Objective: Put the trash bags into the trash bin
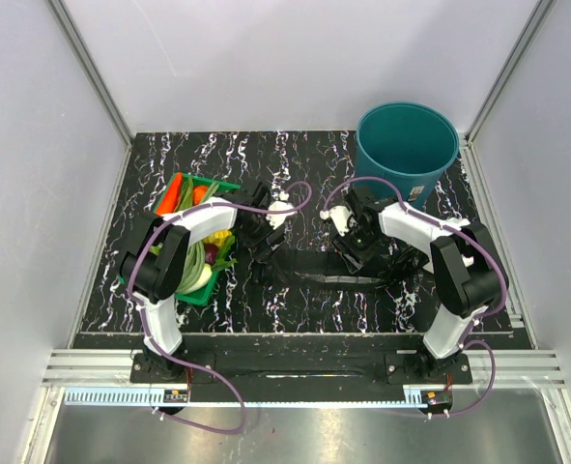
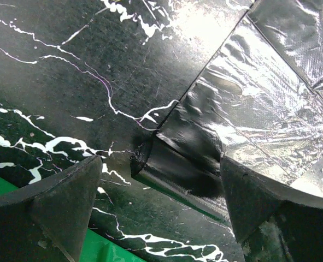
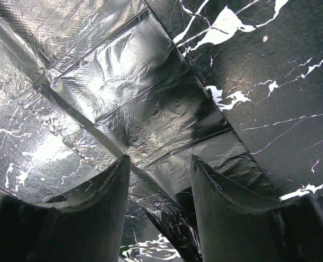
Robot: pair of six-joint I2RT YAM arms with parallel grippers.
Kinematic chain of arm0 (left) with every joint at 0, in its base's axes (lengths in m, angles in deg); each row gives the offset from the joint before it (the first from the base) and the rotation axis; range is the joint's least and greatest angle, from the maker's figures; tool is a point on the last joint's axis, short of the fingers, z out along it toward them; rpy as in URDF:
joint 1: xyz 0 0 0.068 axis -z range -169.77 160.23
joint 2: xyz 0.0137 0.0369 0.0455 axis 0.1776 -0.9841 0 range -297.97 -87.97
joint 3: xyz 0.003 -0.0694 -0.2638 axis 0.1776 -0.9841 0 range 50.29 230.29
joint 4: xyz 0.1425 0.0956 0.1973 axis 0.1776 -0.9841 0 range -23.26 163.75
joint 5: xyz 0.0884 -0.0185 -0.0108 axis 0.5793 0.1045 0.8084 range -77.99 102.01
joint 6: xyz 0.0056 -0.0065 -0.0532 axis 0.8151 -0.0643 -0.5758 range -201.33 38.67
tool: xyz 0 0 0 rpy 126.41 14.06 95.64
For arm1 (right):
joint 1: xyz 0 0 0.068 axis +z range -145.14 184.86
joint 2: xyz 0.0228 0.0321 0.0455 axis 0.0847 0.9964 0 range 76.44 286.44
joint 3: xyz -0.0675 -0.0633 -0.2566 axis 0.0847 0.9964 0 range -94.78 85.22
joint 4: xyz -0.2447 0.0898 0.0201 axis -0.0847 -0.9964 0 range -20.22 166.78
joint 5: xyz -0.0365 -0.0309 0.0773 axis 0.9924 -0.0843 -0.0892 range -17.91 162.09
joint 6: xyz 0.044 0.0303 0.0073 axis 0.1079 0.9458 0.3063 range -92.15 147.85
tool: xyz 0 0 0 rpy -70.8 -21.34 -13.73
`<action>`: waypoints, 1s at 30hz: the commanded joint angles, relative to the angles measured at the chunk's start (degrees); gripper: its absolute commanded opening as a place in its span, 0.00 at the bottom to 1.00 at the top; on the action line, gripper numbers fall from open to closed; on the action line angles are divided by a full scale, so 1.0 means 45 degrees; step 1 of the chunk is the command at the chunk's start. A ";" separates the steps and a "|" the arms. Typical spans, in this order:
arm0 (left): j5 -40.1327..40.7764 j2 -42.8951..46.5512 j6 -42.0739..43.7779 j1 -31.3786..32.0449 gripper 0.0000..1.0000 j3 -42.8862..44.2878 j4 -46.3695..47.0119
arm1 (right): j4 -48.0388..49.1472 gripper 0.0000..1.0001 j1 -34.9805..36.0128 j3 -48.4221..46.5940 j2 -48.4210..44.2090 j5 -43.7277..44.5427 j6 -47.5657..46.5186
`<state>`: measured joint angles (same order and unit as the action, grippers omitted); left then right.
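Trash bags point(image 1: 314, 269) of thin glossy black film are lying flat on the black marbled table point(image 1: 314, 155), likely light, floppy, slippery. Left gripper point(image 2: 161, 169), jaws wide apart, is straddling the folded corner worth pinching; right gripper point(image 3: 160, 164) is hovering half-spread above.

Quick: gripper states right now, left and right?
Left gripper: open, astride the folded end of the trash bag.
Right gripper: open above the trash bag.

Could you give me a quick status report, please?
Left gripper open, straddling trash bag corner. Right gripper half open over it. Bag flat on table, not in trash bin. Nothing blocking the bin.
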<state>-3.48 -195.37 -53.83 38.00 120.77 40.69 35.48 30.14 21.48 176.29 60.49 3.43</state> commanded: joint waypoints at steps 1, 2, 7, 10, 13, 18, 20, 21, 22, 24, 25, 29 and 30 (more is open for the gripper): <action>0.0257 0.0193 -0.0097 0.0001 0.91 -0.0407 0.0588 | 0.0407 0.53 -0.0012 -0.0112 -0.0432 0.0252 -0.0041; 0.0296 0.0232 -0.0058 -0.0018 0.90 -0.0485 0.0627 | 0.0505 0.53 -0.0012 -0.0015 -0.0374 0.0388 -0.0060; 0.0277 0.0447 0.0020 -0.0175 0.85 -0.0603 0.0550 | 0.1051 0.48 -0.0012 0.0649 -0.0276 0.1150 -0.0295; 0.0199 0.0506 0.0059 -0.0233 0.84 -0.0564 0.0413 | 0.1267 0.43 -0.0012 0.0942 -0.0198 0.1424 -0.0373; -0.0132 0.0526 0.0079 -0.0233 0.82 -0.0428 0.0179 | 0.1520 0.37 -0.0012 0.1235 -0.0081 0.1813 -0.0470; -0.1400 0.0486 0.0449 -0.0487 0.70 -0.0174 -0.0406 | 0.1833 0.24 0.0008 0.1645 0.0193 0.3062 -0.0899; -0.1985 0.0409 0.0566 -0.0662 0.65 -0.0037 -0.0602 | 0.1970 0.21 0.0008 0.1841 0.0271 0.3474 -0.1017; -0.2278 0.0408 0.0625 -0.0721 0.64 0.0079 -0.0777 | 0.2048 0.19 0.0027 0.1919 0.0271 0.3649 -0.1076; -0.2629 0.0370 0.0722 -0.0799 0.63 0.0196 -0.0953 | 0.2068 0.18 0.0008 0.2016 0.0291 0.3748 -0.1115; -0.3080 0.0389 0.0879 -0.0955 0.62 0.0431 -0.1149 | 0.2107 0.16 0.0027 0.2153 0.0310 0.3884 -0.1076; -0.3218 0.0389 0.0899 -0.1014 0.62 0.0490 -0.1188 | 0.2107 0.15 0.0008 0.2231 0.0330 0.3943 -0.1076; -0.3239 0.0272 0.1191 -0.1171 0.64 0.0725 -0.1365 | 0.2127 0.13 -0.0012 0.2349 0.0232 0.4217 -0.1056; -0.3103 0.0233 0.1211 -0.1171 0.65 0.0744 -0.1365 | 0.2127 0.12 0.0027 0.2369 0.0232 0.4333 -0.1057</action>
<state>-14.47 -194.54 -50.70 33.30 121.42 35.72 44.81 30.53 28.32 174.21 75.03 -0.01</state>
